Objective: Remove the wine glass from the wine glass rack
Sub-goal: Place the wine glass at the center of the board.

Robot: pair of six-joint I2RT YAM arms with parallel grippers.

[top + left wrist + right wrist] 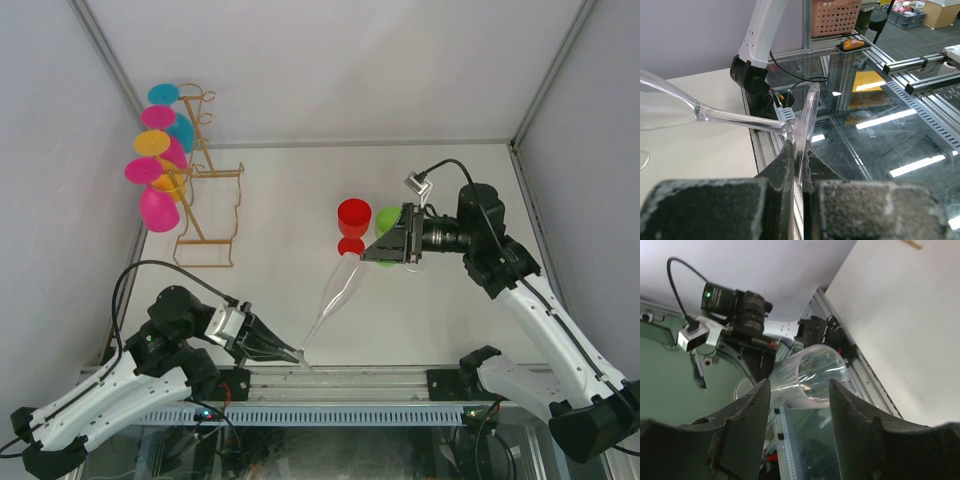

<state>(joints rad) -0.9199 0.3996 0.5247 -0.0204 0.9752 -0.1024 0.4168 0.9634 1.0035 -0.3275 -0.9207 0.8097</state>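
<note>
The clear wine glass (335, 290) (740, 119) (812, 375) is off the stand. It hangs tilted above the near half of the white table (280, 200), stretched between my two arms. My left gripper (285, 350) (799, 150) is clamped tight on the glass's flat round foot, by the table's near edge. The bowl points up towards my right gripper (385, 250) (800, 387), whose jaws stand partly apart with the bowl's mouth just beyond their tips; I cannot tell whether they touch it. Just beside that gripper stand a red plastic goblet (353, 218) and a green one (388, 220). The gold wire rack (205, 170) stands at the far left, well apart, with pink, teal and yellow glasses (160, 165) hanging on it.
</note>
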